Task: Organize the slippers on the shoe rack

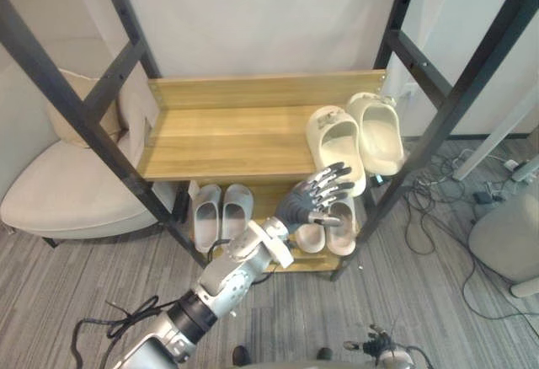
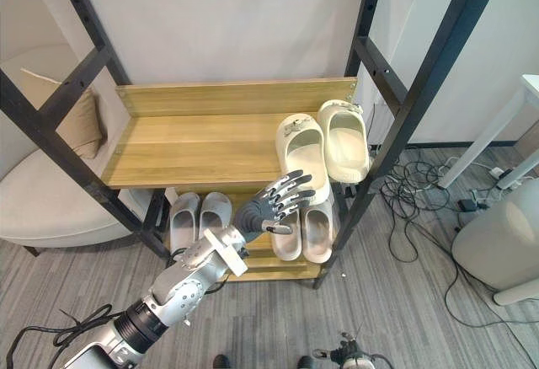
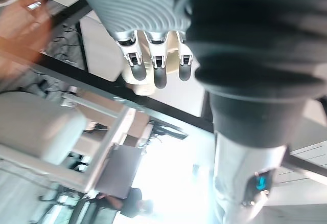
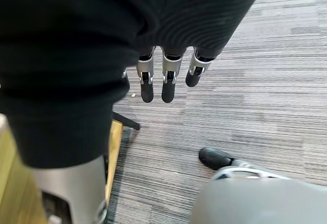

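Your left robot hand is up in front of the rack, fingers spread, gripping nothing, close to the cream slippers at the top shelf's right end. Grey slippers sit on the lower shelf. Right robot hand looks relaxed and empty, I think, over the floor.

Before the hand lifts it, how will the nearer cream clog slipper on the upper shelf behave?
The nearer cream moulded clog slipper looks thick and one-piece: probably light, fairly stiff. Sole-down on the light wooden upper shelf, it should slide, not roll. Its heel seems to overhang the front edge, so a push might tip it off.
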Controlling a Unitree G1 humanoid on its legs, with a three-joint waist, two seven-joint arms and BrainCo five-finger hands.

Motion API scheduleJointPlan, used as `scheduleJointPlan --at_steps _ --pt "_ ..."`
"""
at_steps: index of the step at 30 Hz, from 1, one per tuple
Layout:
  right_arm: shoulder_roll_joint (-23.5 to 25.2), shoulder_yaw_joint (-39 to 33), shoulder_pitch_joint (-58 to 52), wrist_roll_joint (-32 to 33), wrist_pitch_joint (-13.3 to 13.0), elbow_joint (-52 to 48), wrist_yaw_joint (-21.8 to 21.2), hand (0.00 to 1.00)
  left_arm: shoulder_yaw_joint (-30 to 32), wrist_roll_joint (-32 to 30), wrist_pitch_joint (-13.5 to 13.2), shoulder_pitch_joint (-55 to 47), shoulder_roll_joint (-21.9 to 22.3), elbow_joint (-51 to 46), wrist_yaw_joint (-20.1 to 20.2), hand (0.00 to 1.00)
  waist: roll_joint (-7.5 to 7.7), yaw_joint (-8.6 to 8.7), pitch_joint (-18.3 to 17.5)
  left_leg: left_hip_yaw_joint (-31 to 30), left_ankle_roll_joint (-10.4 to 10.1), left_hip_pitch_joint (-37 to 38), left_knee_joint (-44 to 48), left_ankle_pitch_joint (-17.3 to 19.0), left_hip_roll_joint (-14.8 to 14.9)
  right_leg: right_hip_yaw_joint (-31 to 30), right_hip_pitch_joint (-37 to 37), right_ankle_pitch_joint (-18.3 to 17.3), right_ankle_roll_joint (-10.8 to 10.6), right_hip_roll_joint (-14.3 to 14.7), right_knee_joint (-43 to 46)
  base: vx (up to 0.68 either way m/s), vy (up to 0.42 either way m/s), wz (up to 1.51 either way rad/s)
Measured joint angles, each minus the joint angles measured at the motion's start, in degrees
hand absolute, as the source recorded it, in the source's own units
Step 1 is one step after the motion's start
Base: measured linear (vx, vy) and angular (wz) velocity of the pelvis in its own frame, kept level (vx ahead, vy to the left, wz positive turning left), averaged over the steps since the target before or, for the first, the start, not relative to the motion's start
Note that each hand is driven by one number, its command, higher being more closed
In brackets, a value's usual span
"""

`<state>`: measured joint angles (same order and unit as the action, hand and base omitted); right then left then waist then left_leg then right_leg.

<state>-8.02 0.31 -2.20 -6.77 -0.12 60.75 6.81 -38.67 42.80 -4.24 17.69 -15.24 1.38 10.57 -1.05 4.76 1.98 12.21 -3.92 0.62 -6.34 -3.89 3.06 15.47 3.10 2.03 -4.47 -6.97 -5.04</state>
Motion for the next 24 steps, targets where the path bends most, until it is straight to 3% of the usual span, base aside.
scheduleJointPlan --at_steps 24 --pt "0.76 0.14 2.18 -0.01 -0.31 0.91 -0.01 0.0 -3.03 -14.7 -0.66 2.43 -0.15 1.93 0.56 0.0 0.17 1.37 0.21 0.48 -0.44 1.35 0.0 1.2 0.07 -0.27 0.84 -0.87 -0.01 0.04 -0.02 -0.02 -0.001 -0.01"
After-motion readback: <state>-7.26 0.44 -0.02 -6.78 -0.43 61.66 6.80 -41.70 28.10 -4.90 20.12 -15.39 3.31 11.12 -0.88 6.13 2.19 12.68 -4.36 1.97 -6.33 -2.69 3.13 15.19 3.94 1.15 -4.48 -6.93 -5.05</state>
